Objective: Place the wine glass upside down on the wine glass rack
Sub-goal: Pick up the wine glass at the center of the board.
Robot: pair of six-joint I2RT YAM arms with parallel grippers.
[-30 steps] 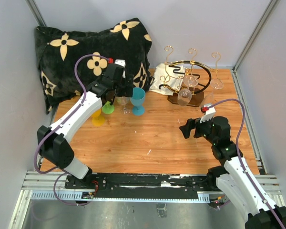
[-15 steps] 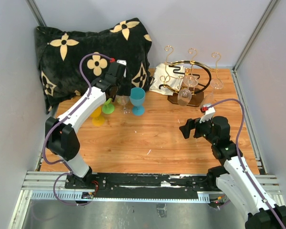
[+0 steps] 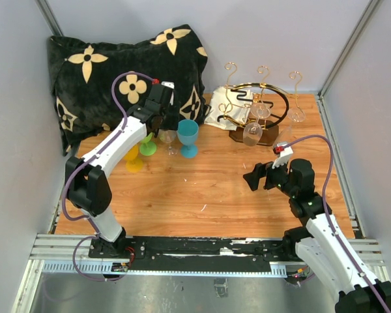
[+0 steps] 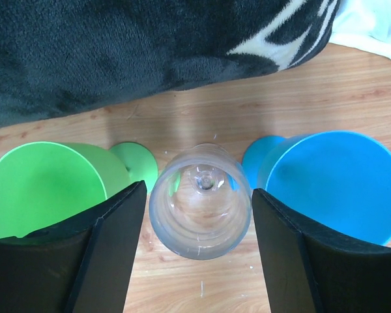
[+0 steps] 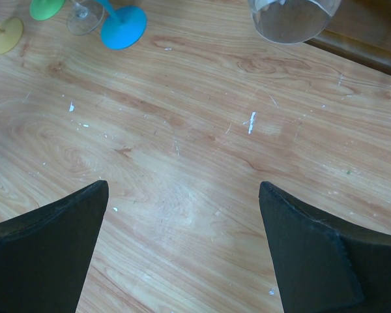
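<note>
Left gripper (image 4: 199,189): jaws part-way apart, one on each side of the bowl of the clear wine glass (image 4: 199,225). Each finger lies just beside the glass wall. Cannot tell whether the pads bear on it yet.

The glass stands upright on its foot, rim up, left of centre on the wooden table (image 5: 182,130). Green goblet (image 4: 45,182) is just to its left and blue goblet (image 4: 332,182) just to its right, both close to the fingers. Black flowered cushion (image 3: 117,65) sits right behind them.

Right gripper (image 5: 182,189): jaws wide, nothing between them, hovering over bare table right of centre.

Wine glass rack (image 3: 257,107) is at the far right, well apart from the glass. Two clear glasses (image 3: 252,132) already hang on it bowl-down.

Step in hand, as judged: taking hold of the glass; the carry to the rack is not begun.

Next move calls for:
- a firm but gentle hold on the bowl
- a straight lift clear of both goblets
- then inversion, so the foot can slide onto a free rack wire

Risk: a sideways drift would tip a neighbouring goblet.
</note>
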